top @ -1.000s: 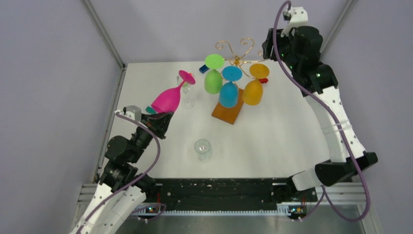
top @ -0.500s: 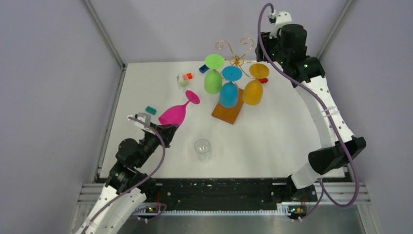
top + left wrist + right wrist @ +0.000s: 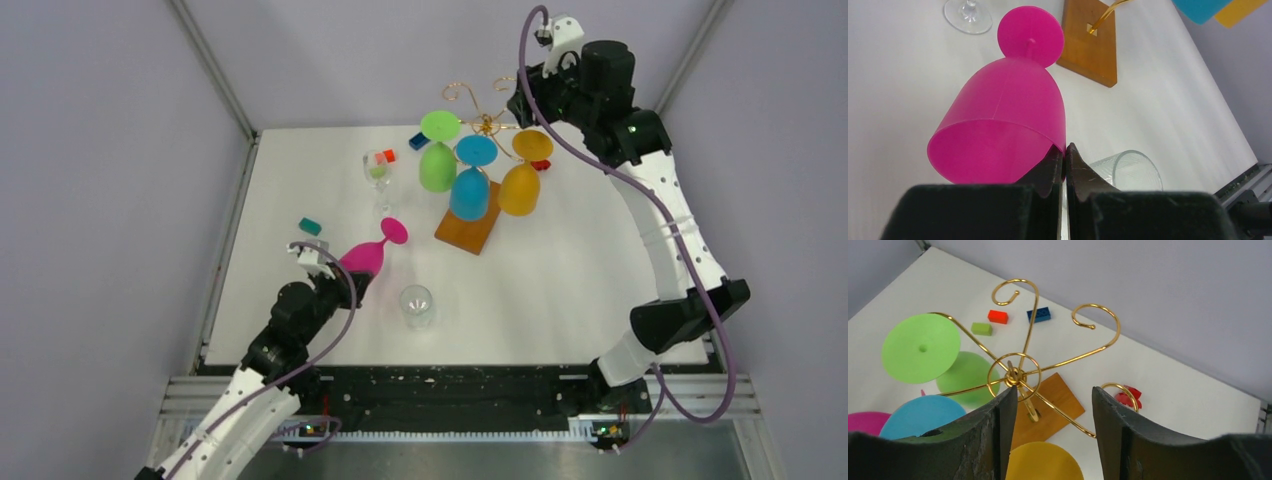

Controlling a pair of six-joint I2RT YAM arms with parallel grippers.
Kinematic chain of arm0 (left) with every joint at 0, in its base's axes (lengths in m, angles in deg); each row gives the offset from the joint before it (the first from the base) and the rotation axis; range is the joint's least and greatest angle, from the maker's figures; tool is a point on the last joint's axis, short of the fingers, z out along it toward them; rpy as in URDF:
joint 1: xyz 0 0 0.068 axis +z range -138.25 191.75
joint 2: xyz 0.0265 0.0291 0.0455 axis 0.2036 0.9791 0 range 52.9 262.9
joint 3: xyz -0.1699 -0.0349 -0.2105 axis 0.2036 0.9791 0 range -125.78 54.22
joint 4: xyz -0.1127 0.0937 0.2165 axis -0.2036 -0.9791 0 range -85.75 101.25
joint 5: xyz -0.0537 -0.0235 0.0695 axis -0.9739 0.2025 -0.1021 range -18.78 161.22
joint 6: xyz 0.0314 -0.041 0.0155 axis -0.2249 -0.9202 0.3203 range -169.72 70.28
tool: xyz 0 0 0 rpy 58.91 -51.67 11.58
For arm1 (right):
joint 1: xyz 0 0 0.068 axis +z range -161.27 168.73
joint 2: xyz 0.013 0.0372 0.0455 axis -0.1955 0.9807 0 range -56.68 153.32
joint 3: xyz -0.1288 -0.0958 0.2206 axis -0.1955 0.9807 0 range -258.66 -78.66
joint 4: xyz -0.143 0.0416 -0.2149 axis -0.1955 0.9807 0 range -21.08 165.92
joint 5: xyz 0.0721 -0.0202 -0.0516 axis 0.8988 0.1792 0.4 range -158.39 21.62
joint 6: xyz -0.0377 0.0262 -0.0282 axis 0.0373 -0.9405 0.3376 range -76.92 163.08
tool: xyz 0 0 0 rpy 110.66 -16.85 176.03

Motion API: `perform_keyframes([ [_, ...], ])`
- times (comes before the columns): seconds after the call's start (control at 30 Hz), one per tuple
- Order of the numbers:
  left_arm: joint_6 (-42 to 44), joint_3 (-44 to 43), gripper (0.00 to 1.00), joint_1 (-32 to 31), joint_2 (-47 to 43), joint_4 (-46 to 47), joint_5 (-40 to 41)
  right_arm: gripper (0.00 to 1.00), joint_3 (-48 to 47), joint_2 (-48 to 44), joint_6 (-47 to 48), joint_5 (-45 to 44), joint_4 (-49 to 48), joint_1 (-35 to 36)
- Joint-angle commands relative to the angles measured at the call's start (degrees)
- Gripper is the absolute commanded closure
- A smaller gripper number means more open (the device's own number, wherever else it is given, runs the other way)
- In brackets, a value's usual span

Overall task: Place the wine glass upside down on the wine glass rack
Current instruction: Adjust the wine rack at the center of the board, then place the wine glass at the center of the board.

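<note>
Left pincer (image 3: 1064, 156) clamped on the rim wall of the pink wine glass (image 3: 1008, 112). The glass is tilted, foot aimed at the wine glass rack (image 3: 487, 124), mouth toward the arm. Clear tumbler (image 3: 416, 305) sits just beside the pincer on its right. Bare tabletop (image 3: 570, 270) lies between glass and rack base. Green glass (image 3: 437, 166), blue glass (image 3: 469, 193) and orange glass (image 3: 518, 188) hang on the near arms. Right pincer (image 3: 1052, 397) hangs above the rack hub, fingers apart.

bright, even overhead light, soft shadows, all views sharp.
</note>
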Motion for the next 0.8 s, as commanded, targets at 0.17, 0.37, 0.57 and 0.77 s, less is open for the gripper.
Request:
perform_keyframes([
  [0.17, -2.09, 3.18, 1.0, 0.29, 3.46, 6.23, 3.88, 0.49, -6.09, 4.66, 4.12, 14.14, 3.17, -0.36],
  [0.37, -2.84, 4.35, 1.0, 0.24, 4.47, 7.66, 4.33, 0.5, -7.48, 7.79, 4.36, 17.45, 3.14, -0.35],
  [0.57, -2.5, 4.16, 1.0, 0.19, 4.89, 8.46, 4.43, 0.51, -7.9, 9.81, 4.1, 18.39, 2.72, -0.4],
  [0.77, -2.02, 3.88, 1.0, 0.27, 4.84, 8.72, 4.85, 0.57, -7.34, 10.64, 3.73, 17.24, 1.35, -0.39],
])
